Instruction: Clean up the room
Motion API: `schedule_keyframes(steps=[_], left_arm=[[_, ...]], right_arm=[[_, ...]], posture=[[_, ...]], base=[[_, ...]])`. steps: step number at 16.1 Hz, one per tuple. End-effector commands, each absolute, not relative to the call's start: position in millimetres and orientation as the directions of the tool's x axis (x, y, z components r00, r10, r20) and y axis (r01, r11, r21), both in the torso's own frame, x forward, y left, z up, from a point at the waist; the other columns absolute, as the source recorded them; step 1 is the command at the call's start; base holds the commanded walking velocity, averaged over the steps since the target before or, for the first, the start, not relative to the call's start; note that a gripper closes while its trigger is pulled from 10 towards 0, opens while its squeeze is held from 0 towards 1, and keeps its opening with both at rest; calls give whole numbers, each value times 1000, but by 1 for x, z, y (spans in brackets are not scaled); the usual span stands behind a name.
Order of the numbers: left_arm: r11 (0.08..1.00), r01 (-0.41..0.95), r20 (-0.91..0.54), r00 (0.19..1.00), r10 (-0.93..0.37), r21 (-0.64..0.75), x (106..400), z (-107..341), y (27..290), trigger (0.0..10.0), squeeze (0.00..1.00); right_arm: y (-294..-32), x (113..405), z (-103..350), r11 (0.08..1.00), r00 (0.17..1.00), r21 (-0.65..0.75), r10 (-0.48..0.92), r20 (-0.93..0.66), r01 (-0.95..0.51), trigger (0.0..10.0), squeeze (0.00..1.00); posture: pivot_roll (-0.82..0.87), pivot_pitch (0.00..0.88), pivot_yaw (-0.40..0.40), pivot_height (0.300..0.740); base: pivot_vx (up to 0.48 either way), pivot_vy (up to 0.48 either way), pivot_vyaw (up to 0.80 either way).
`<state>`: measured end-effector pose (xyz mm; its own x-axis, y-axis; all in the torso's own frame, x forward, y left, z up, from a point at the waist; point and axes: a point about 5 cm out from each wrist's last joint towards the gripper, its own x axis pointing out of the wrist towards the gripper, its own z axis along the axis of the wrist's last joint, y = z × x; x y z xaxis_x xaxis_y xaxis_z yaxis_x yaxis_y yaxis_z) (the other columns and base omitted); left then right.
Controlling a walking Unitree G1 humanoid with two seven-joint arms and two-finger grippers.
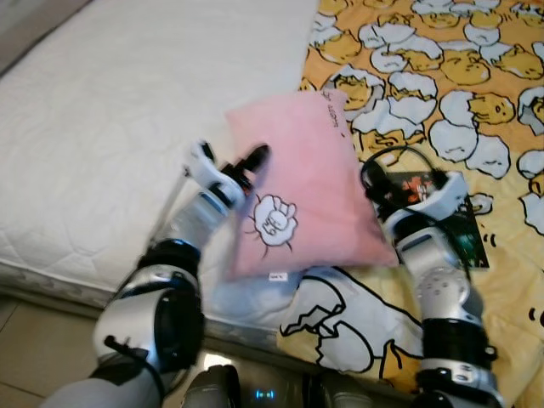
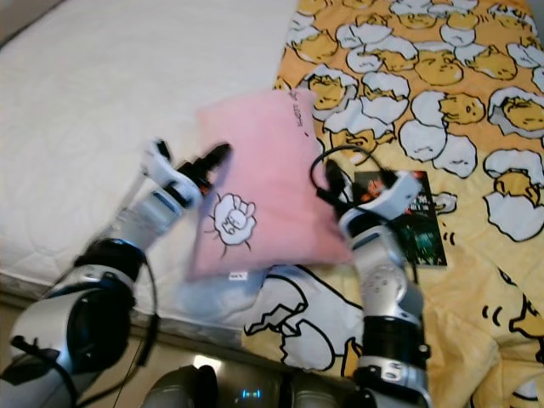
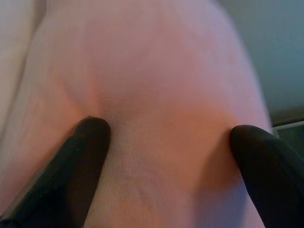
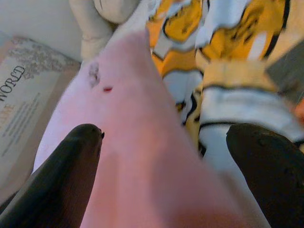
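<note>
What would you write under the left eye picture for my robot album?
Both grippers, left and right, press a soft pink cartoon pillow on the bed.

"WORD" legible on printed board (image 4: pixel 21 109) beside pink pillow (image 4: pixel 142 156), smaller print under it unreadable, pillow's dark script too blurred

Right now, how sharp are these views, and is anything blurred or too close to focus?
Left eye view: mildly soft, with motion smear around the left gripper at the pink pillow. Right eye view: similar softness; the dark book cover is unreadable. Left wrist view: pillow fabric too close, out of focus. Right wrist view: the patterned blanket is blurred.
</note>
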<state>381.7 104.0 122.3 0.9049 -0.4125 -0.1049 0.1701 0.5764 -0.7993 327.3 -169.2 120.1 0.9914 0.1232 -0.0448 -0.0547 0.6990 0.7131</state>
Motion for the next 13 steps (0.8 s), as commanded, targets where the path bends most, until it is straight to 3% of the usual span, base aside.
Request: schedule_keyframes(steps=[1, 3, 4, 5, 8, 13], left_arm=[[598, 133, -178, 884, -432, -790, 374, 104, 93, 10000, 0], [606, 63, -233, 888, -397, -793, 367, 89, 89, 10000, 0], [594, 86, -222, 877, -427, -800, 365, 88, 82, 10000, 0], [608, 129, -213, 863, -458, -784, 364, 89, 74, 0, 0], [663, 111, -259, 863, -433, -740, 362, 85, 67, 0, 0], [568, 111, -175, 889, -424, -815, 366, 97, 56, 0, 0]], right_arm=[[-162, 327, 104, 663, 982, 748, 160, -99, -33, 10000, 0], [-151, 331, 90, 663, 968, 749, 197, -156, -14, 10000, 0], [-145, 334, 89, 676, 959, 736, 230, -166, -34, 4902, 0], [-142, 335, 88, 694, 952, 719, 245, -183, -40, 0, 0], [-147, 340, 80, 736, 949, 677, 220, -228, -8, 0, 0], [-151, 345, 80, 719, 958, 695, 195, -210, 6, 0, 0]], posture=[[-20, 226, -2, 740], [-23, 228, -3, 740], [-29, 228, -3, 740], [-30, 226, -4, 740], [-31, 215, -1, 740], [-41, 197, 4, 740]], base=[[0, 0, 0], [0, 0, 0], [0, 0, 0], [0, 0, 0], [0, 0, 0], [0, 0, 0]])
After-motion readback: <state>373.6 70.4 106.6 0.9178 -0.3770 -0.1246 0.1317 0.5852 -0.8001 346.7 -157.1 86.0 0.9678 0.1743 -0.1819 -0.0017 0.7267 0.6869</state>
